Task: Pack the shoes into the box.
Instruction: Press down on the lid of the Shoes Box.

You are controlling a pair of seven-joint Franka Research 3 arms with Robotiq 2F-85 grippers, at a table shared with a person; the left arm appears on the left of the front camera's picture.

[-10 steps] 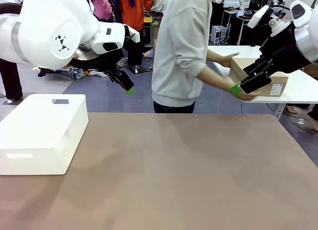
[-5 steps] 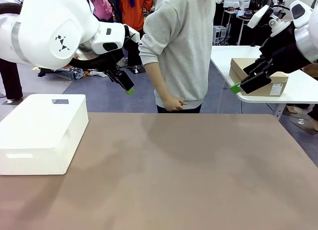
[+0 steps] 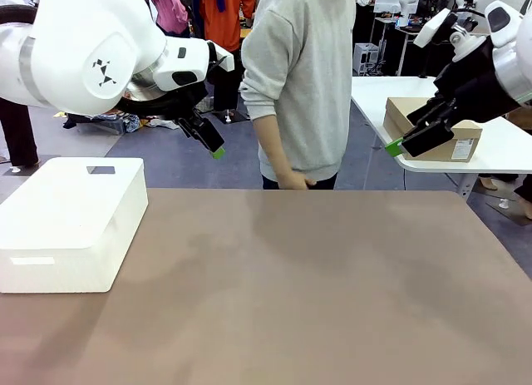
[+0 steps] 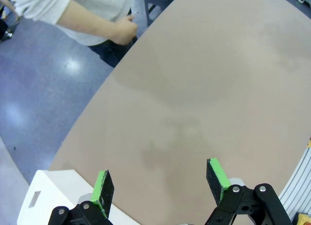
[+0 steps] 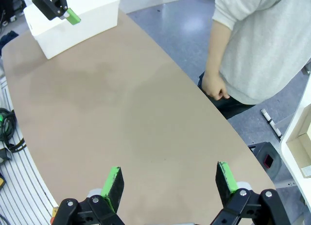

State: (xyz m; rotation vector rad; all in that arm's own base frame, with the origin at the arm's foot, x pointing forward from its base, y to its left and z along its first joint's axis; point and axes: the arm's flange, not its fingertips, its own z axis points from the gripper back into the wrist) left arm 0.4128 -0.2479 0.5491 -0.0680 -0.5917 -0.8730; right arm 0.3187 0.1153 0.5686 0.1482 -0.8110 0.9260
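Brown table bare across its middle; white block sits at its left end; neither the shoes nor the shoebox can be made out on it, so where the shoes lie at present cannot be told; a smaller labelled carton rests on a white side table well behind the right arm, and that is likely the box wanted; person in a grey top stands at the far edge, hand low by the table rim, nothing in it; left gripper hangs above the table near the block, green pads spread wide, nothing between them; right gripper likewise raised over the right side, jaws wide and empty; judgement on handling, from the task wording alone: leather shoes should be light to moderate, stiff at heel and sole, softer over the upper, and polished leather may slide under the pads; best hold is probably across the heel counter or the rim of the opening, not the toe; a cardboard box would be light, its walls yielding, so press gently and steady it by a side wall while loading.
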